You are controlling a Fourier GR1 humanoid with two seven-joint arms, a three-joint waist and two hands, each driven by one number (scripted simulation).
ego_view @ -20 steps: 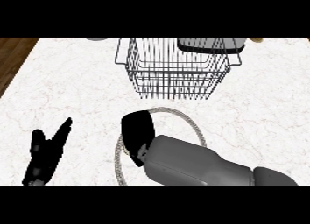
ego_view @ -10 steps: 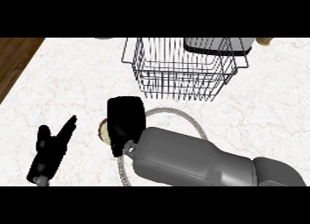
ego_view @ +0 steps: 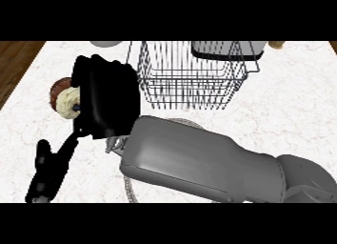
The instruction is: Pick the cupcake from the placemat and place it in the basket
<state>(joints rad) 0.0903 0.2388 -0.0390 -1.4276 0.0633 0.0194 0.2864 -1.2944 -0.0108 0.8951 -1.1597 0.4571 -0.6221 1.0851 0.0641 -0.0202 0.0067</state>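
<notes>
From the head view, you see your right hand (ego_view: 104, 97) raised over the white marbled surface (ego_view: 291, 105), its back toward you and its fingers (ego_view: 87, 107) curled around the cupcake (ego_view: 66, 97), which peeks out at the hand's left side showing a brown base and pale frosting. The cupcake is held above the surface, just left of the wire basket (ego_view: 192, 78), not yet inside it. Your grey right forearm (ego_view: 199, 162) crosses the lower middle of the view and hides most of the placemat (ego_view: 131, 188), of which only a thin curved edge shows. Your left hand (ego_view: 50, 169) sits low at the left, thumb and fingers spread apart, holding nothing.
</notes>
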